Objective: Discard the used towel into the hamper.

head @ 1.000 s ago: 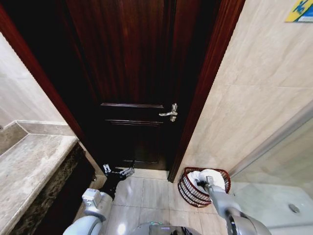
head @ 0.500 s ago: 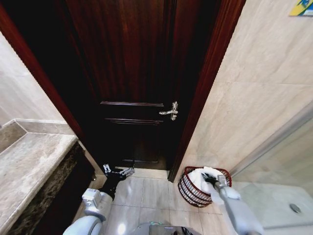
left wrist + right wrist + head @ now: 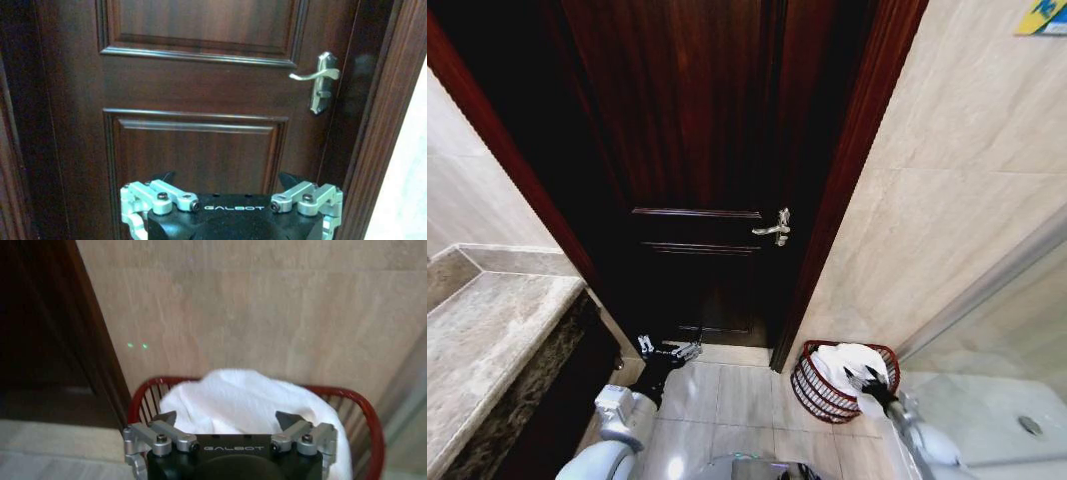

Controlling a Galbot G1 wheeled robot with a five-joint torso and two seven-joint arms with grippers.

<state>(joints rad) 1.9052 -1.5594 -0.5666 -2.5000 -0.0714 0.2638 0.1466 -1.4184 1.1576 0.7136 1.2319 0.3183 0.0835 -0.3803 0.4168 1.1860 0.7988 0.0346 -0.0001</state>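
Right gripper (image 3: 867, 381) is pulling back from hamper (image 3: 812, 388), jaws apart | towel (image 3: 852, 360) is lying inside | left gripper (image 3: 667, 350) is idling beside door (image 3: 697, 150), jaws apart

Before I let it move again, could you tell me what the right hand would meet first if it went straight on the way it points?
Most likely the white towel piled in the hamper. The open right hand points straight at it, with the tiled wall behind; depth is unclear.

Right tool (image 3: 867, 381) extended forward low on the right, fingers spread, nothing held. Left tool (image 3: 667, 350) parked low left, fingers spread too.
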